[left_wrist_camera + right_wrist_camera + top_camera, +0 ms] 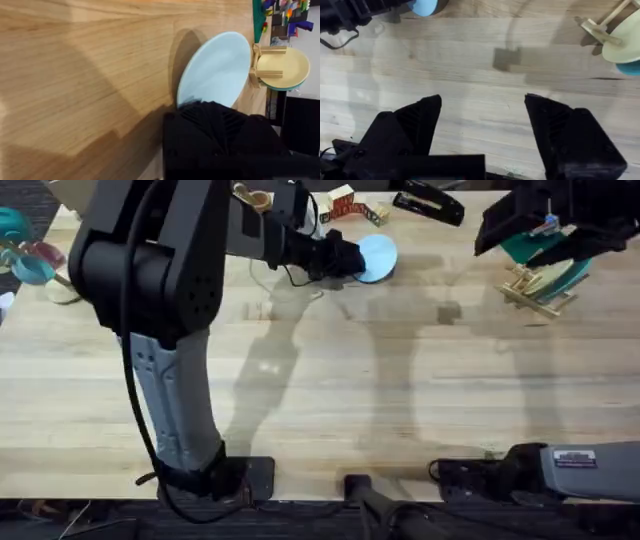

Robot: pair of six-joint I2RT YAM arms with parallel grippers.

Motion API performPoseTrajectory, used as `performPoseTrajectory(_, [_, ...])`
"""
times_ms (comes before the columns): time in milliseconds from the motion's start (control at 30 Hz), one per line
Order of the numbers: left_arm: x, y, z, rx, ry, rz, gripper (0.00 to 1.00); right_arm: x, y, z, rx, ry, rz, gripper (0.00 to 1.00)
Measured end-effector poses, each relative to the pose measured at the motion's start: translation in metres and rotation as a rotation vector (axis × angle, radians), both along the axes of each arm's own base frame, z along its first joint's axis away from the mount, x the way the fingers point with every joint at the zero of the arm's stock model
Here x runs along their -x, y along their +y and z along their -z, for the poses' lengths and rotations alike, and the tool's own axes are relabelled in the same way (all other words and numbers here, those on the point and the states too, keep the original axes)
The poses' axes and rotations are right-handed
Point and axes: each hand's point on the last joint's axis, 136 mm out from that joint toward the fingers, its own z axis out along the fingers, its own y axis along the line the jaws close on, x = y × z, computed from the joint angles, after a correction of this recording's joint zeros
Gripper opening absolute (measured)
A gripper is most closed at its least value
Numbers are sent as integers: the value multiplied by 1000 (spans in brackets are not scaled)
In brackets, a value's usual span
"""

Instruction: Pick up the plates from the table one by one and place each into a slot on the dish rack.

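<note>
Overhead view, entries from largest item to smallest.

Surface (330, 380): bare wood across the middle, with odd bricks and clutter along the far edge.

Rack (535, 288): far right, standing on its crossed legs. The teal plate (525, 248) sits upright in one slot.

Blue plate (378, 258): far middle of the surface, well apart from the rack. The left wrist view shows a dark shadow along one side of it, so it may be tipped up on an edge.

Left end effector (345, 258): at the near-left rim of the blue plate, overlapping it. I cannot tell whether I have it clamped.

Right end effector (482, 100): spread wide and holding nothing, hovering above bare wood just beside the rack.

Risks, in my judgement:
- My hold on the thin rim may be shallow, so the plate could pivot or slip out during the carry.
- The plate could slide off along the smooth wood if I have not caught it.
- My right arm is crowding the rack and may block the left arm's approach.
- A clumsy insertion could knock the light rack or dislodge the teal plate.
</note>
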Motion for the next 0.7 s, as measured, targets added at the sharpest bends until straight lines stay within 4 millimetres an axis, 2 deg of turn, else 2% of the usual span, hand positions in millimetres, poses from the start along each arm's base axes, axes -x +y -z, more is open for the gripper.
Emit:
performPoseTrajectory(233, [0, 0, 0, 2, 1, 2, 39, -2, 2, -1, -13, -8, -4, 996])
performPoseTrajectory(567, [0, 0, 0, 3, -1, 2, 39, -25, 12, -13, -73, -121, -30, 996])
performPoseTrajectory(700, [0, 0, 0, 3, -1, 2, 39, -37, 19, -11, -119, -145, -48, 996])
